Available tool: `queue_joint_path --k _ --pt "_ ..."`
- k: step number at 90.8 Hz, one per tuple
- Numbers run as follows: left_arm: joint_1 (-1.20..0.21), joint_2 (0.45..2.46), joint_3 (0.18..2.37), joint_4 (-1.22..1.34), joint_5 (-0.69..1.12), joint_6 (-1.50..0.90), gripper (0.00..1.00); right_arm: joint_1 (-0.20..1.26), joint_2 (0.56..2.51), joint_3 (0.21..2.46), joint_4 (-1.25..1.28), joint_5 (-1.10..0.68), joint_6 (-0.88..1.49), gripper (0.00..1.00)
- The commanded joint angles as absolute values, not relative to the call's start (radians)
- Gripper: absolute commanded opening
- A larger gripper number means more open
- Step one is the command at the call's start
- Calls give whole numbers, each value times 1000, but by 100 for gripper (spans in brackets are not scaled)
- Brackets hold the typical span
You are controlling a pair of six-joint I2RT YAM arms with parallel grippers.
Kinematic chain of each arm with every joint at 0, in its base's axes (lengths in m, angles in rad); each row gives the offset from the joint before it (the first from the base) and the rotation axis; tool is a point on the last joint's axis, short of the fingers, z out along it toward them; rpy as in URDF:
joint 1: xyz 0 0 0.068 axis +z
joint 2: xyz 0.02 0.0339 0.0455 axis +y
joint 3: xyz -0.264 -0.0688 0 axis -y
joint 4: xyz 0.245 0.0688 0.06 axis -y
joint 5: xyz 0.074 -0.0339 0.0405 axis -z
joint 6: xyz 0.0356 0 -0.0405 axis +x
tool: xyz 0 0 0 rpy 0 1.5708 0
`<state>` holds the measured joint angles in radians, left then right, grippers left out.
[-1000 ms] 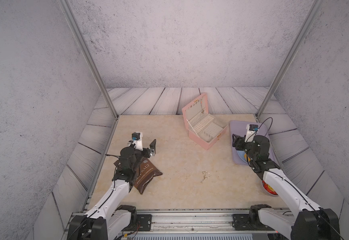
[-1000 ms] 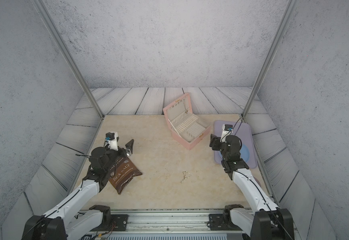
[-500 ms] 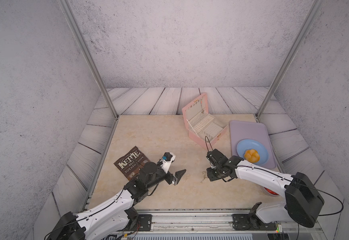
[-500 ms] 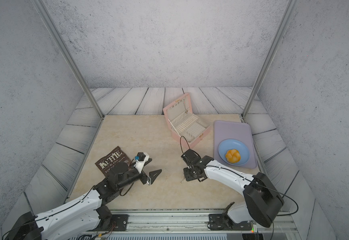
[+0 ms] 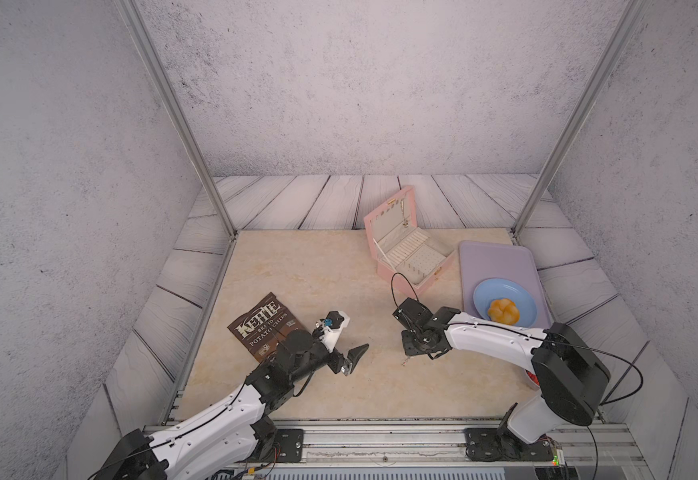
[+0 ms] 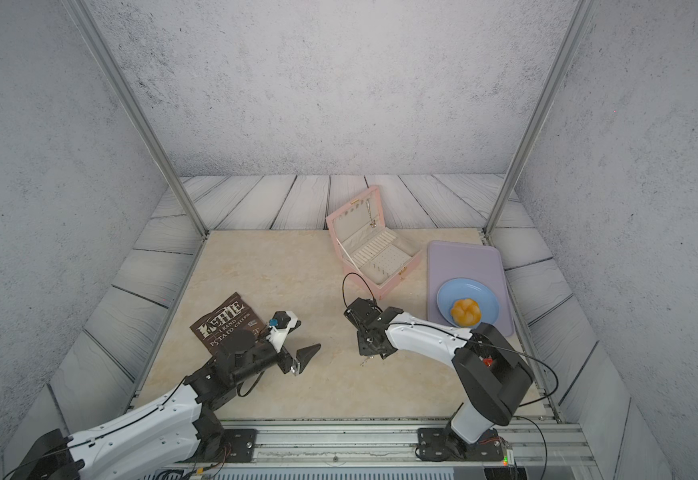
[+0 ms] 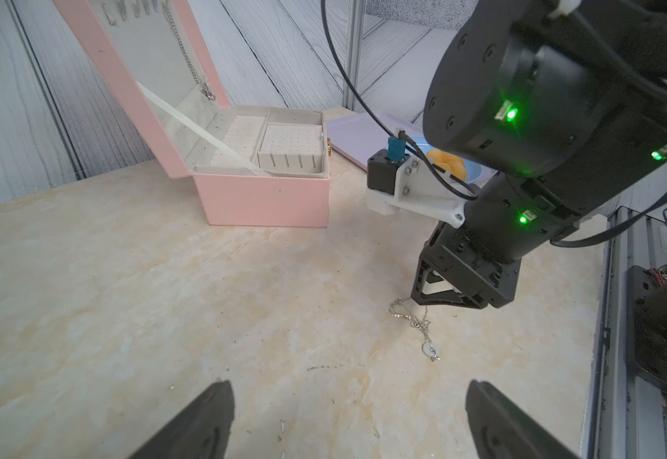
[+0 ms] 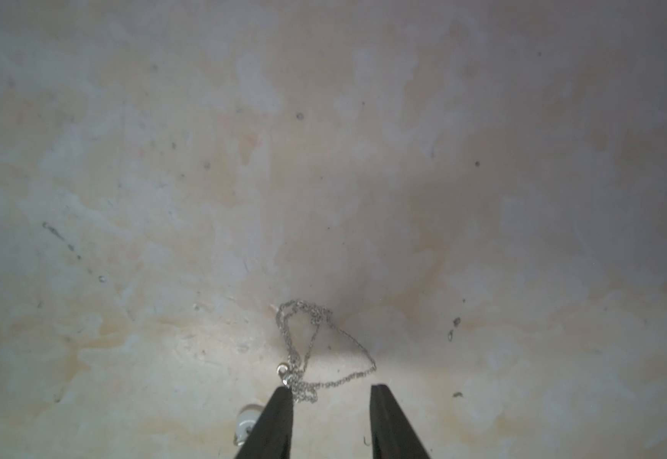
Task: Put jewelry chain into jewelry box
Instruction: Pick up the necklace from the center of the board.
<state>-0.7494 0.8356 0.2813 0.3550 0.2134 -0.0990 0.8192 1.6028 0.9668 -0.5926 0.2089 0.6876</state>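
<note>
Pick-up stage of the chain transfer. The jewelry chain (image 8: 307,349) is lying loosely heaped on the tabletop (image 5: 297,270), close to its near edge and right of the middle, well apart from the jewelry box (image 5: 434,276). The chain is not yet in the box.

The right gripper (image 8: 330,393) is pointing steeply down with its fingertips at the surface. Its jaws are standing a narrow way apart and gripping nothing. In the right wrist view one finger is touching the heap's edge and strands are lying across the gap. This low, narrow stance probably suits a thing so fine and flat, since only tips at the surface could pinch it. The round charm (image 7: 428,349) is trailing outside the jaws toward the near edge, so it would likely dangle on lifting.

The left gripper (image 5: 353,359) is hovering spread wide and empty, just left of the chain and facing it. Its wrist camera is thereby showing the pick from the side.

The box is sitting toward the far right corner with its lid propped upright, leaving the cream compartments exposed for a drop from above. A lavender tray (image 5: 493,257) is lying just beside it along the right edge. A chips bag (image 5: 262,324) is lying near the left edge, clear of the likely path.
</note>
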Motion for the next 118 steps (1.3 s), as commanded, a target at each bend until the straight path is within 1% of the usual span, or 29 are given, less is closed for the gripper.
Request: queue_joint_path --k 1,16,33,52,64,100,106,115,118 --pt "-756 825 267 373 210 -81 97 821 1653 1001 -602 267 689 35" --pt "-756 821 266 374 218 -81 97 820 1716 1024 -588 259 677 32" --pt "-757 818 262 378 235 -77 97 813 1761 1035 -568 241 664 32" --pt "-759 827 262 389 263 -76 97 811 1815 1034 -572 211 672 25" --pt "-760 822 262 386 265 -75 97 802 1818 1016 -580 201 689 20" --pt "-765 811 262 382 274 -74 97 763 1777 915 -583 149 722 20" --pt "-765 811 262 382 274 -72 97 760 1786 909 -578 142 717 15" --pt "-765 816 265 383 273 -72 97 759 1797 899 -556 134 708 0" --pt "-766 820 267 385 275 -72 97 759 1793 900 -546 136 701 0"
